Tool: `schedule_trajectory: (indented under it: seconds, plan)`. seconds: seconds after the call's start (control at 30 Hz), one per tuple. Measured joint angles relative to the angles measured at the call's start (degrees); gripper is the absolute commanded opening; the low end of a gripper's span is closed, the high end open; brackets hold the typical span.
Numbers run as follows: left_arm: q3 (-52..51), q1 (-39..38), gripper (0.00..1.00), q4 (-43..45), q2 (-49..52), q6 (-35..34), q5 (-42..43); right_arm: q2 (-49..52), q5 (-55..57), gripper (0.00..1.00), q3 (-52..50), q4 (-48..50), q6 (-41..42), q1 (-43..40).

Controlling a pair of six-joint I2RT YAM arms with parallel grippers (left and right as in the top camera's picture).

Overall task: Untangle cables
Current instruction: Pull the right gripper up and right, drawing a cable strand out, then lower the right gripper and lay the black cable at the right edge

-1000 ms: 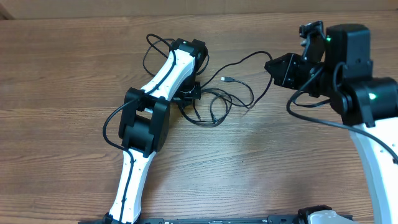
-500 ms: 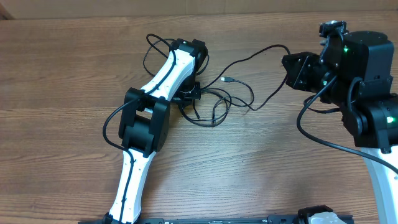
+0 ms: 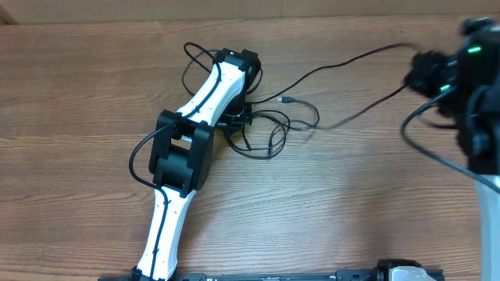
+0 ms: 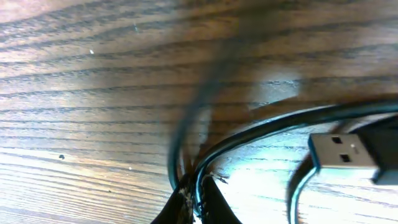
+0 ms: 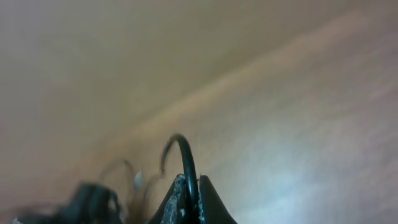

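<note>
The cables (image 3: 269, 117) lie in tangled loops mid-bench, just beside the left gripper (image 4: 196, 199), which is pressed together on one black strand. A long strand (image 3: 344, 62) runs out to the right gripper (image 5: 191, 190), which pinches it too. The pull goes fast, outward and high over the bench (image 3: 351, 203), with the left anchoring. There are two grippers and one USB plug (image 4: 345, 155). The cable count is unclear, at least two.
</note>
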Motion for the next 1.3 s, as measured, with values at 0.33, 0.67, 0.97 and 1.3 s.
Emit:
schedule_trajectory:
  seconds: [0.33, 0.67, 0.97, 1.3]
  plan:
    - [0.0, 0.0, 0.08, -0.02, 0.0, 0.0, -0.17, -0.42, -7.87, 0.04, 10.88, 17.16, -7.28, -8.15]
    - [0.0, 0.0, 0.06, -0.02, 0.0, 0.0, -0.17, -0.37, -2.08, 0.04, 10.97, 27.67, -8.02, -15.04]
    - [0.0, 0.0, 0.07, -0.02, 0.0, 0.0, -0.39, 8.07, 4.57, 0.04, 11.74, 15.54, -5.95, -27.36]
    - [-0.04, 0.02, 0.07, -0.02, 0.0, 0.0, -0.44, 13.46, -16.48, 0.04, 11.63, 13.46, -4.02, -27.74]
